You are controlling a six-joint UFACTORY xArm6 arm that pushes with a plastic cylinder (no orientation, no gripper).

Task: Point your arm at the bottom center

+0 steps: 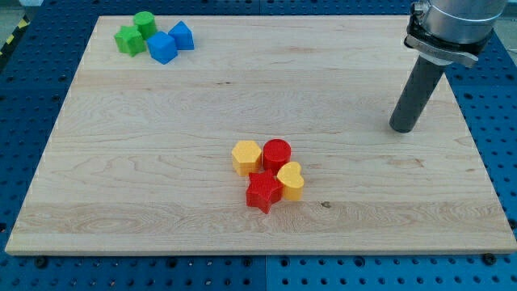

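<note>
My tip (401, 128) rests on the wooden board (161, 162) at the view's right, a little above mid-height. It is well to the right of and above a cluster near the bottom centre: a yellow hexagon block (246, 156), a red cylinder (277, 152), a red star block (263, 191) and a yellow heart block (291, 179). These blocks touch one another. The tip touches no block.
At the view's top left sit a green cylinder (145, 23), a green star-like block (128, 39) and two blue blocks (162, 47) (182, 35), packed together. The board lies on a blue perforated table (32, 89).
</note>
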